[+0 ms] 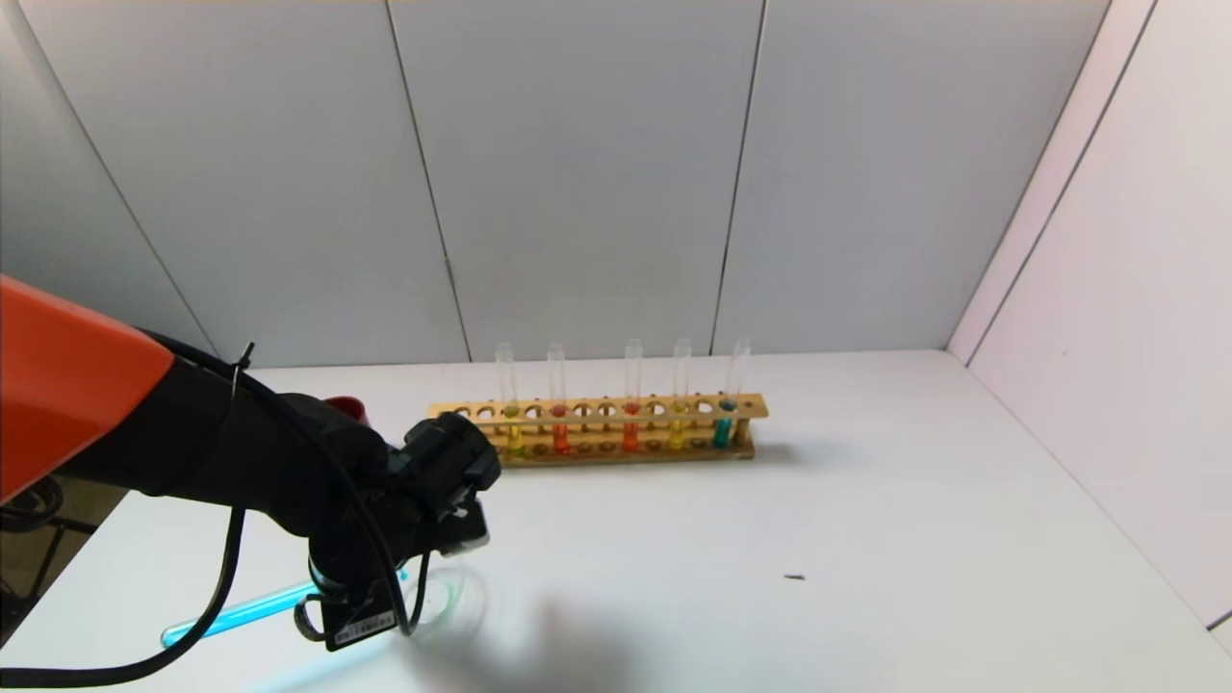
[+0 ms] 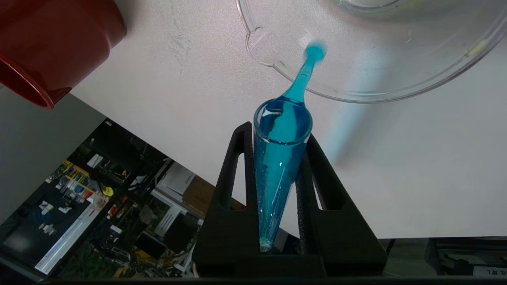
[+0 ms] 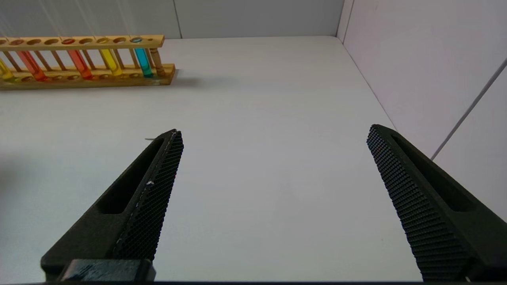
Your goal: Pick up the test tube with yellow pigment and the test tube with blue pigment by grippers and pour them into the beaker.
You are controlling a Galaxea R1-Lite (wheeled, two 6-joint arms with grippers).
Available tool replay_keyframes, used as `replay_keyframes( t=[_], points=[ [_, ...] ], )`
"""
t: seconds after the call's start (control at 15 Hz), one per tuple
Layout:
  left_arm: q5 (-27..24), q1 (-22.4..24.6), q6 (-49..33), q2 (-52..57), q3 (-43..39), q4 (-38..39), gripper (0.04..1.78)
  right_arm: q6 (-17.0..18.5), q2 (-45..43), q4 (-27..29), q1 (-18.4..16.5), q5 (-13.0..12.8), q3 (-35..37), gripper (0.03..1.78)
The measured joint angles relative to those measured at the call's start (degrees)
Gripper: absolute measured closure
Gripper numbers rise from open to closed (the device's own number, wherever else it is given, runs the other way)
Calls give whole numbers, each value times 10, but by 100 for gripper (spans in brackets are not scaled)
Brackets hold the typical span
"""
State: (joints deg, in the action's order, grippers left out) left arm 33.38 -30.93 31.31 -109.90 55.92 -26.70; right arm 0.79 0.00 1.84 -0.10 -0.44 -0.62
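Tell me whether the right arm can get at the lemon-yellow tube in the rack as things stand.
Probably yes. The right gripper is open over bare table, and the test tube with yellow pigment stands upright in the rack. The left gripper, pouring nearby, may crowd that end.

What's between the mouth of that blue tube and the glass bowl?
In the left wrist view, only a thin stream of blue liquid runs from the blue tube, held in the left pincer, over the beaker rim.

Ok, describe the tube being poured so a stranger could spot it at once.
On the white table, near its front left, the left gripper holds the test tube with blue pigment tipped over the beaker. Unlike the rack tubes, it's bright cyan and streaming liquid.
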Motion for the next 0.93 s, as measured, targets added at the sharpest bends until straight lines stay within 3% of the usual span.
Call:
replay_keyframes(
  t=[0.67,0.93],
  points=[
    [15,-11,0,-15,42,-51,151,0,0,0,0,0,0,11],
    [28,-23,-1,-20,79,-121,151,0,0,-1,0,0,0,11]
  ],
)
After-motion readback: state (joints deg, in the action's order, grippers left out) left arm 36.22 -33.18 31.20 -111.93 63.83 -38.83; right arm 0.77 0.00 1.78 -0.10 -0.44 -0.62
